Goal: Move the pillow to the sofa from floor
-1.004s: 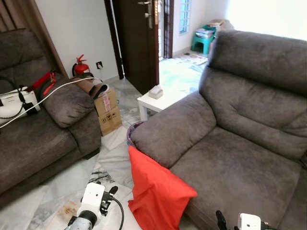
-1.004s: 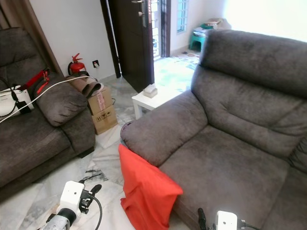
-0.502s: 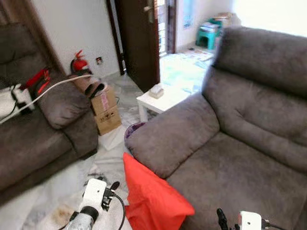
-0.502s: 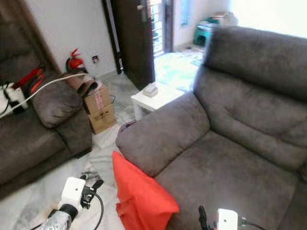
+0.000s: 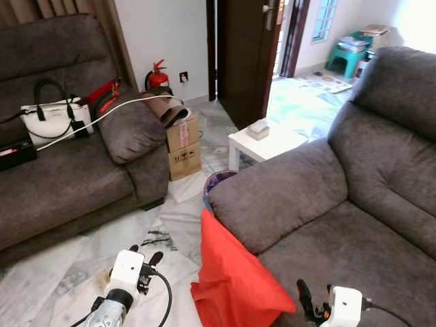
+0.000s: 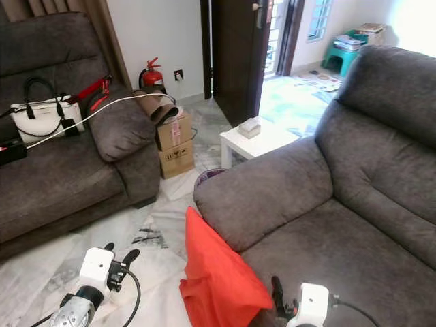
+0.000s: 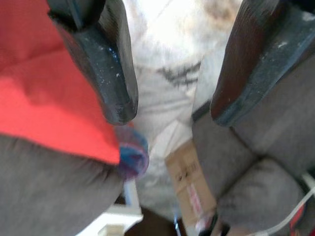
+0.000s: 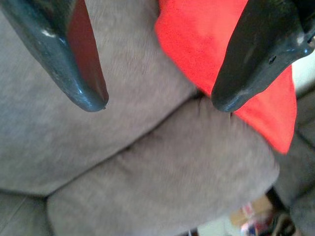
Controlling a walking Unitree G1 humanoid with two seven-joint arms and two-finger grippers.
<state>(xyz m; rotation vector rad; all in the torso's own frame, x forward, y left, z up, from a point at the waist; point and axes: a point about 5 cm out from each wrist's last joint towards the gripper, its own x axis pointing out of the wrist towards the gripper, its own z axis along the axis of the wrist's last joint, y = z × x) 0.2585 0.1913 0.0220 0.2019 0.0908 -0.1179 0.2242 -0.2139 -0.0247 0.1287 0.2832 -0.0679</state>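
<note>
Left eye view: a red pillow (image 5: 235, 279) stands on edge on the marble floor (image 5: 82, 262), leaning against the front of the grey sofa (image 5: 354, 204) just below its padded armrest (image 5: 276, 197). The left gripper (image 5: 144, 260) hovers low over the floor to the left of the pillow, apart from it, its two black fingers spread and grasping nothing; in the left wrist view the fingers (image 7: 110, 64) stand apart with floor between them and the pillow to one side. The right gripper (image 5: 308, 306) sits at the sofa's front edge, just beside the pillow's lower right corner; in the right wrist view its fingers (image 8: 83, 64) are spread wide and empty, framing the sofa fabric and an edge of the pillow (image 8: 216, 59). A second dark sofa (image 5: 68, 170) stands at the far left, bearing a white handbag (image 5: 48, 119) and a white cable (image 5: 116, 109). Between the sofas lie a cardboard box (image 5: 182, 146) and a small white table (image 5: 262, 139); a red fire extinguisher (image 5: 157, 76) stands by the wall near the dark door (image 5: 242, 54)
</note>
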